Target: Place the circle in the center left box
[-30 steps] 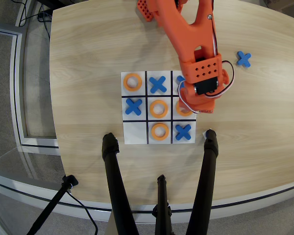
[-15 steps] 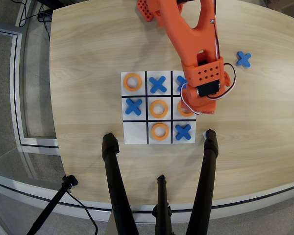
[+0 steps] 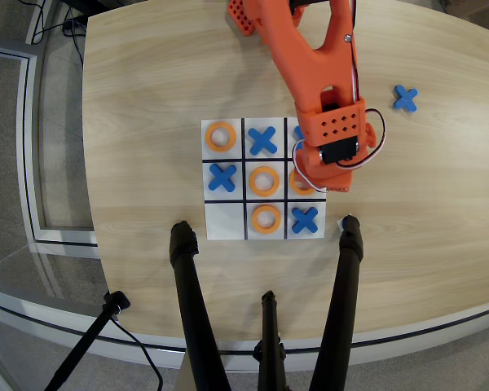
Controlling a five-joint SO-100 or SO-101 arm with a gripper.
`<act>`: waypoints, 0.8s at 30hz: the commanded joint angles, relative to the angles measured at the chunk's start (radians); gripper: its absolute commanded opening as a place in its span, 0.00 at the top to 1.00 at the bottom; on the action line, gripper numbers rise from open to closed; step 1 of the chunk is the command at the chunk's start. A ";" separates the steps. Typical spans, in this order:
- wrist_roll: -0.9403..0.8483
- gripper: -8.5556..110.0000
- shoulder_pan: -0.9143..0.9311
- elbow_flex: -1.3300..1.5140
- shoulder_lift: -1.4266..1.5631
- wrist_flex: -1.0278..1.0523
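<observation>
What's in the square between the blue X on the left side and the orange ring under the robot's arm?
In the overhead view, another orange ring lies in the board's middle cell, between the blue X and the ring partly hidden by the arm.

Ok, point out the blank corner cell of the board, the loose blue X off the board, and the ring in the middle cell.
Blank corner cell [image 3: 224,221], overhead view, bare white middle.
Loose blue X [image 3: 405,98], overhead view, where its bars cross.
Middle ring [image 3: 253,181], overhead view, left band.
</observation>
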 commanded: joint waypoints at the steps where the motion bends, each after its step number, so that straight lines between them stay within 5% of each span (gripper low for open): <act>1: -0.014 0.84 0.006 -0.031 0.015 0.008; 16: -0.040 0.83 0.094 -0.127 0.319 0.296; 24: -0.198 0.83 0.242 0.307 0.907 0.321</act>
